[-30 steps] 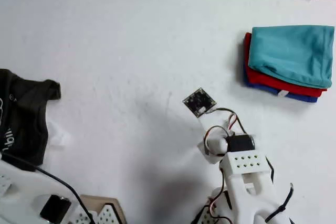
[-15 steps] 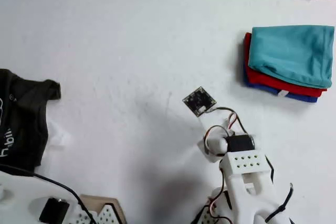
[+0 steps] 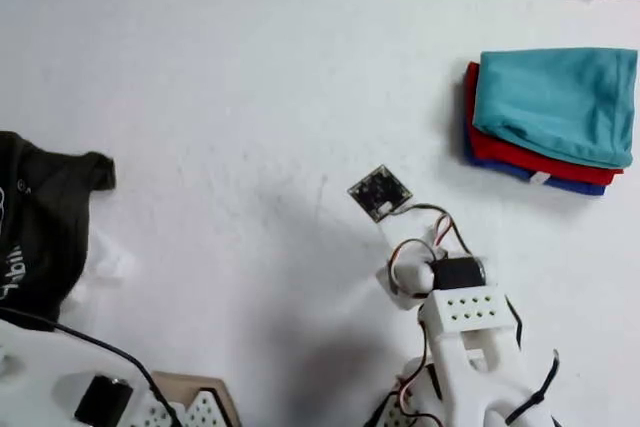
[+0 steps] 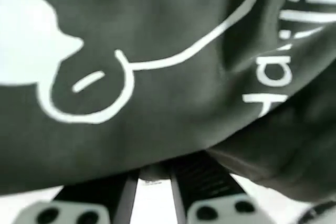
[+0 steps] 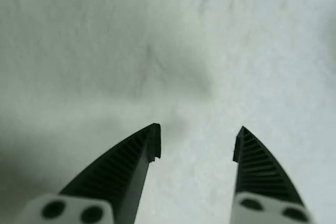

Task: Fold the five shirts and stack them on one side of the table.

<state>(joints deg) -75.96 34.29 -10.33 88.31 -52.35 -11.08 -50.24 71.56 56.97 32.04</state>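
Left gripper (image 4: 155, 177) has its jaws nearly together, pinching an edge of the black shirt (image 4: 157, 103). The shirt lies bunched far across the table (image 3: 250, 77) from the folded stack (image 3: 545, 117). Right gripper (image 5: 195, 142), nearer the stack, hangs wide apart and empty. With so thin a pinch, the cloth may slip free or drag crumpled, spoiling the fold.

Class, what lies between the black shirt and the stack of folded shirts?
Bare white table in the high view; the right arm's camera board sits beside that stretch.
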